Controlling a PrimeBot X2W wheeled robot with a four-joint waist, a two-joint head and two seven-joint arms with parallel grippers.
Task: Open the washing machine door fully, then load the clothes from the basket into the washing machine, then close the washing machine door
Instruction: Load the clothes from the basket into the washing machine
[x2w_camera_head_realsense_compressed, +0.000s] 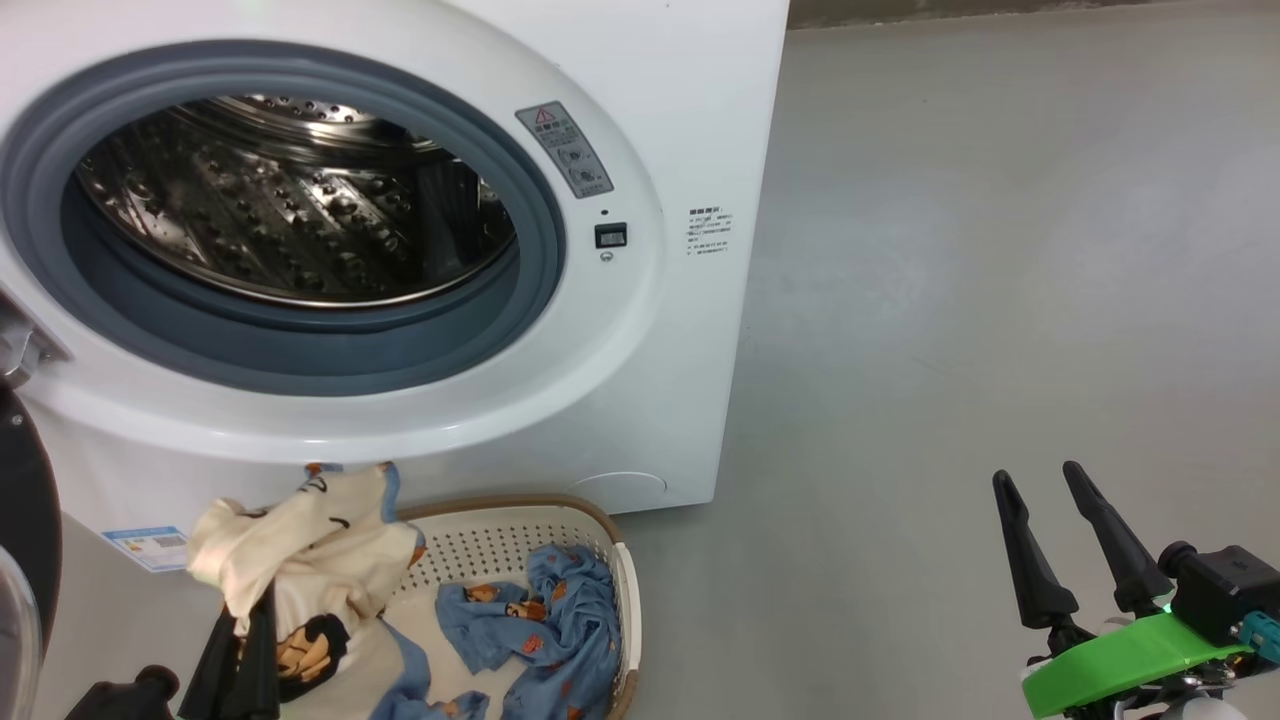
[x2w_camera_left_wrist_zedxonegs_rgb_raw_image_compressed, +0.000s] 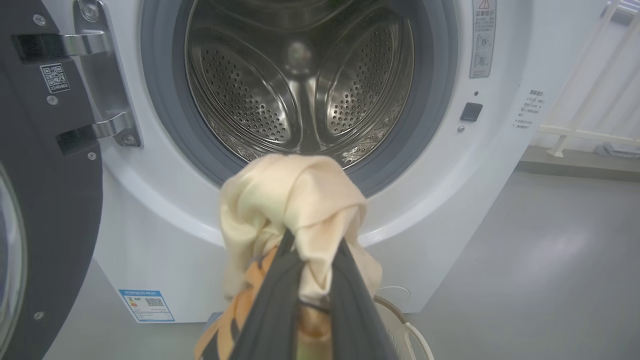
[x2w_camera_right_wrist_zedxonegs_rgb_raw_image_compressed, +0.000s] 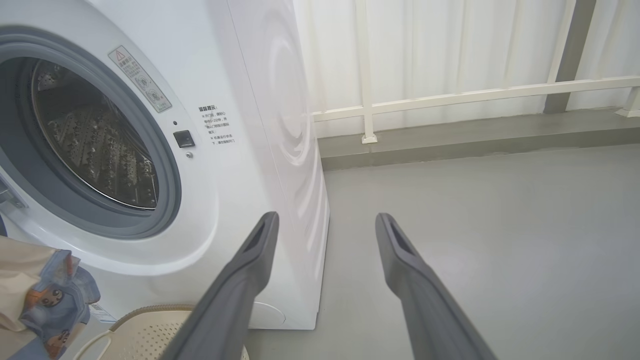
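Note:
The washing machine (x2w_camera_head_realsense_compressed: 640, 300) stands with its steel drum (x2w_camera_head_realsense_compressed: 290, 210) exposed. The washing machine door (x2w_camera_left_wrist_zedxonegs_rgb_raw_image_compressed: 45, 200) is swung out to the left, and its black rim (x2w_camera_head_realsense_compressed: 25, 520) shows at the head view's left edge. My left gripper (x2w_camera_head_realsense_compressed: 245, 620) is shut on the cream piece of the clothes (x2w_camera_left_wrist_zedxonegs_rgb_raw_image_compressed: 295, 200), holding it bunched up above the basket (x2w_camera_head_realsense_compressed: 500, 520), below the drum mouth. Blue printed fabric (x2w_camera_head_realsense_compressed: 550, 620) lies in the basket. My right gripper (x2w_camera_head_realsense_compressed: 1045, 490) is open and holds nothing, off to the right over the floor; its fingers (x2w_camera_right_wrist_zedxonegs_rgb_raw_image_compressed: 255, 260) stand well apart.
Bare grey floor (x2w_camera_head_realsense_compressed: 1000, 250) stretches to the right of the machine. A white railing (x2w_camera_right_wrist_zedxonegs_rgb_raw_image_compressed: 450, 95) with pale curtains behind it runs along the back. A blue label (x2w_camera_head_realsense_compressed: 150, 548) sits low on the machine's front, just behind the basket.

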